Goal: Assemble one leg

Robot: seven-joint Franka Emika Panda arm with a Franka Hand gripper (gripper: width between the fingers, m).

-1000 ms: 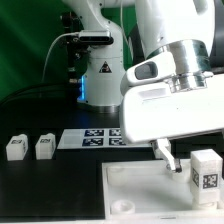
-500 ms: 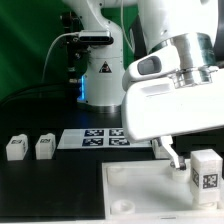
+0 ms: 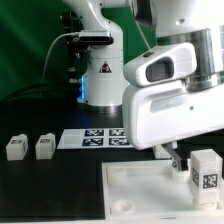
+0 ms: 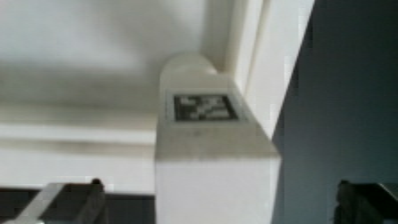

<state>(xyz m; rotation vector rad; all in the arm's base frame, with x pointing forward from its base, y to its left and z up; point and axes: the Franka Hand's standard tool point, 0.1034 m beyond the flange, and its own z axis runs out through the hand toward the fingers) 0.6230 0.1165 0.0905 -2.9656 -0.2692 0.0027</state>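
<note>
A white leg (image 3: pixel 205 171) with a black-and-white tag stands upright on the large flat white square piece (image 3: pixel 140 188) at the exterior view's right. My gripper (image 3: pixel 180 162) hangs just beside and over it; only one dark finger (image 3: pixel 173 157) shows there. In the wrist view the same leg (image 4: pixel 215 140) fills the middle, and my gripper (image 4: pixel 217 205) is open. Its two dark fingertips (image 4: pixel 71 200) stand apart on either side of the leg with gaps, not touching it. Two more legs (image 3: pixel 15 147) (image 3: pixel 44 146) sit on the table at the exterior view's left.
The marker board (image 3: pixel 93 138) lies flat behind the square piece. My own base (image 3: pixel 100 70) with cables stands at the back. The table is black, with a green backdrop behind.
The arm has shifted to the exterior view's right, bringing the visible finger slightly closer to the standing leg. The legs and square piece have not moved.
</note>
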